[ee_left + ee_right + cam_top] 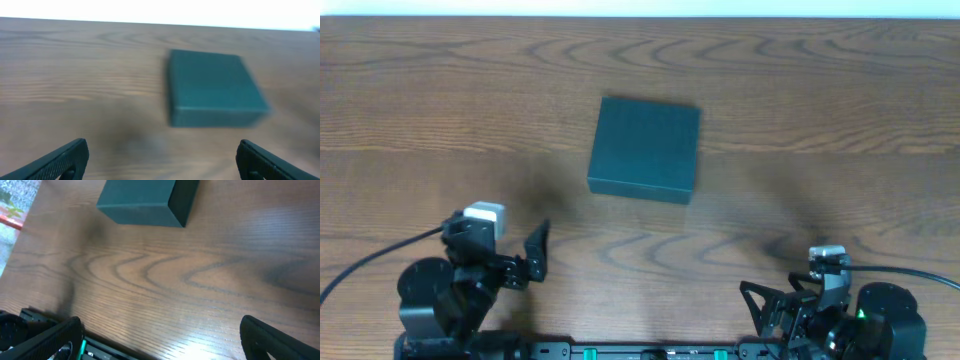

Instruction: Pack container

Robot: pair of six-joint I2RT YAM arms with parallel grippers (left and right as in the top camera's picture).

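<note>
The box (645, 148) sits shut on the table (420, 100), ahead of both claws and well apart from them. The left claw (161, 152) is wide and holds nothing. The right claw (161, 325) is too. I think one claw should reach ahead and open the box slowly.
</note>
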